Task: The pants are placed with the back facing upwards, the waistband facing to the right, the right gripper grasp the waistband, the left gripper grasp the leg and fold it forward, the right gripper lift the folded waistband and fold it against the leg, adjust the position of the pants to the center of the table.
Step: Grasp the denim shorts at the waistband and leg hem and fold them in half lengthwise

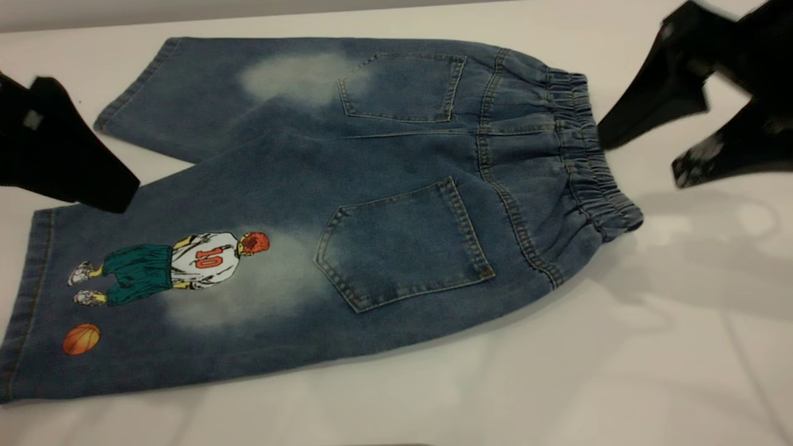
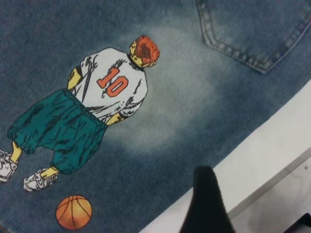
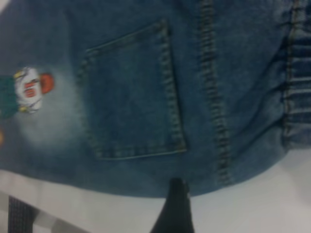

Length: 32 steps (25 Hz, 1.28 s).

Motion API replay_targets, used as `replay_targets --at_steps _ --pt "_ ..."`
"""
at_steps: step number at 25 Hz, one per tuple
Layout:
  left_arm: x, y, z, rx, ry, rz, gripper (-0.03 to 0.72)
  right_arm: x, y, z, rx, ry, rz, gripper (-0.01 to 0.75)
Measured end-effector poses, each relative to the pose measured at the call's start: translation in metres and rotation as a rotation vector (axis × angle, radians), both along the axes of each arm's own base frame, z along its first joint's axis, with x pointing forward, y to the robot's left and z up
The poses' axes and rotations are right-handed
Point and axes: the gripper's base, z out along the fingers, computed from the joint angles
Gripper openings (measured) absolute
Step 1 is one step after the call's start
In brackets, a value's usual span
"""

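I am looking at the pants [image 1: 347, 204] lying flat on the table [image 1: 619, 371], back side up, both back pockets showing. The elastic waistband [image 1: 588, 148] points toward the right side of the exterior view, and the two legs spread toward the left. The leg [image 1: 155, 297] with the basketball-player print, numbered 10, and the orange ball lies nearest the camera.

My right gripper [image 1: 644, 155] hangs just beside the waistband, its two fingers spread apart, one tip close to the gathered elastic, the other tip scuffed white and farther off. It holds nothing. My left gripper [image 1: 93, 186] hangs over the far edge of the printed leg, near the gap between the two legs. Only one dark finger [image 2: 206, 204] shows in its wrist view, so I cannot tell whether it is apart or together.

I judge this to be the opening step: both grippers are reaching in and no grasp is made, nothing yet folded. Next I need to lower the right gripper's fingers around the waistband edge and close them, then bring the left gripper down onto the leg's hem.
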Motion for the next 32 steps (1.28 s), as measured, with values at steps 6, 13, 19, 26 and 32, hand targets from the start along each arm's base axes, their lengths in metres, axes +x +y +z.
replay_targets --at_steps 6,13,19,26,32 --pt "0.006 0.0 -0.004 0.005 0.007 0.006 0.466 0.017 -0.002 -0.039 0.012 0.09 -0.032 0.573" --pt "0.006 0.0 -0.004 0.006 0.006 0.006 0.466 0.024 -0.032 -0.06 0.081 0.151 -0.092 0.573" --pt "0.006 0.0 -0.004 0.006 0.006 0.007 0.465 0.023 -0.037 -0.071 0.154 0.169 -0.091 0.573" --pt "0.006 0.0 -0.004 0.007 0.004 0.008 0.465 0.025 -0.034 -0.082 0.202 0.176 -0.091 0.573" --pt "0.006 0.0 -0.004 0.007 0.004 0.008 0.465 0.03 -0.032 -0.088 0.238 0.17 -0.089 0.573"
